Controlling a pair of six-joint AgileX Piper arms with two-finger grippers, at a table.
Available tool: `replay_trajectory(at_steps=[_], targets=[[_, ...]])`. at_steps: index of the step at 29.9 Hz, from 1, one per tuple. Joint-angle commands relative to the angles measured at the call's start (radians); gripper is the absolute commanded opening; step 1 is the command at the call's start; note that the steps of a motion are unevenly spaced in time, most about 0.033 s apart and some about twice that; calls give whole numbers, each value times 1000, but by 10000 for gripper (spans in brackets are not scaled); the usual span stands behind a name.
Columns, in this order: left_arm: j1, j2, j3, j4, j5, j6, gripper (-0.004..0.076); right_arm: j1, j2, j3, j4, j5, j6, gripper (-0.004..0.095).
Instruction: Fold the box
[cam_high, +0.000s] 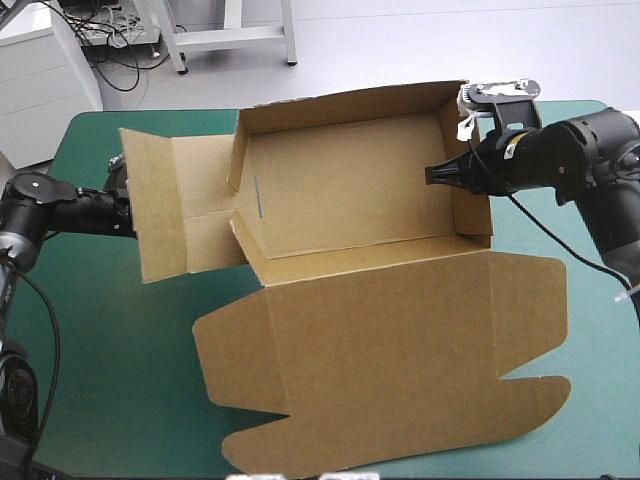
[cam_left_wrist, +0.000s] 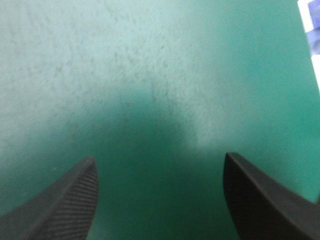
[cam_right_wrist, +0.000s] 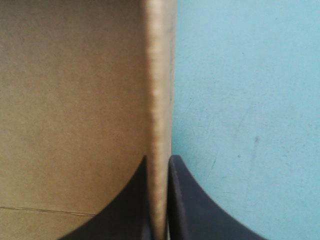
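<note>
Right wrist view shows the box (cam_right_wrist: 70, 100) from inside — its right wall (cam_right_wrist: 159, 75) stands upright, clamped between the black fingers (cam_right_wrist: 192, 212) of my right gripper (cam_right_wrist: 160, 161). The tray part (cam_high: 350, 190) sits toward the far edge of the teal-green cover (cam_high: 110, 340), the lid (cam_high: 400, 340) flat toward the near edge. I think I must keep this wall straight, not bent, while the left flap (cam_high: 160, 200) gets raised. My left gripper (cam_left_wrist: 160, 156) is wide open over bare cover — holding nothing.

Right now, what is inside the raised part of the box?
Bare brown floor of the box, nothing loose. One of the right gripper's fingers reaches in, pinching the right wall. The near wall covers none of the floor behind it.
</note>
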Motion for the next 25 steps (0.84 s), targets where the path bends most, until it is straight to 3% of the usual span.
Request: replay_trajectory(at_steps=[1,25], targets=[[-12,-43,-29,-212,96,20,505,-4,-18,-31,-45,-90,45,-4],[-124,-64,-31,-501,96,78,505,-4,43,-31,-114,-97,70,-4]])
